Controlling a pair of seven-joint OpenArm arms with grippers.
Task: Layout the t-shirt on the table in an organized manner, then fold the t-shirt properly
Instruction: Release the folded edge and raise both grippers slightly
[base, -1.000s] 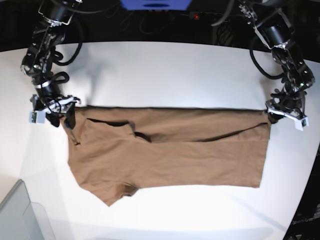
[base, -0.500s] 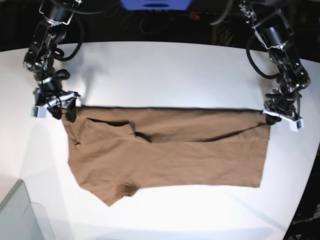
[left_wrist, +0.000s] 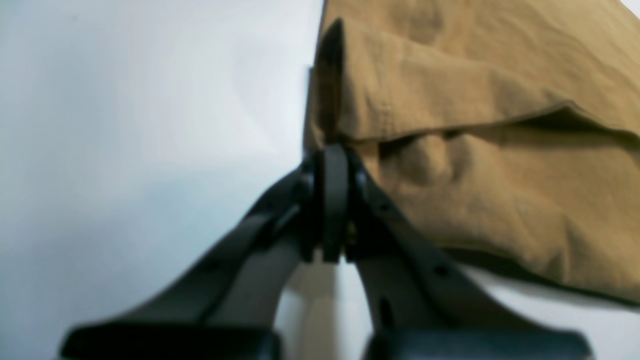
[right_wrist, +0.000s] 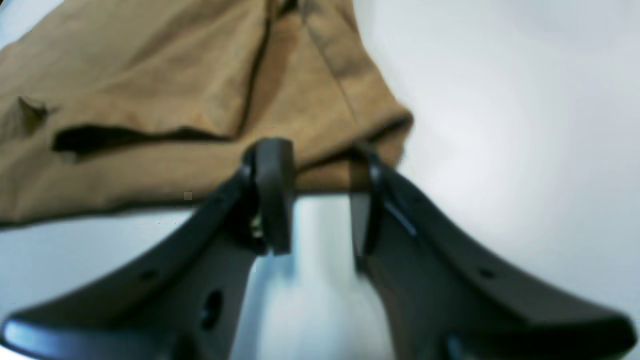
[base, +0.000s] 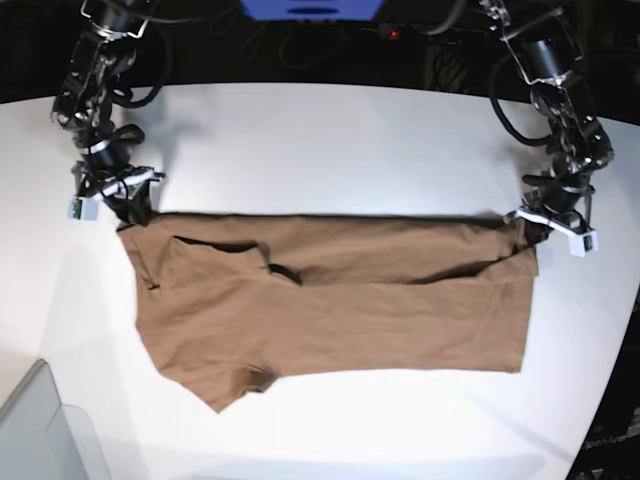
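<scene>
**Both arms at the shirt's top corners**

Left fingers (left_wrist: 334, 165) were pressed together on the shirt's (base: 340, 300) corner at three o'clock. Right fingers (right_wrist: 320, 165) stood apart, straddling its nine o'clock corner. The shirt lay folded across the table (base: 330, 140).

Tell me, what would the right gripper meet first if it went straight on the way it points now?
The folded edge of the t-shirt: the right gripper has it right at its fingertips, probably already between them, though the blurred view leaves contact unclear.
</scene>
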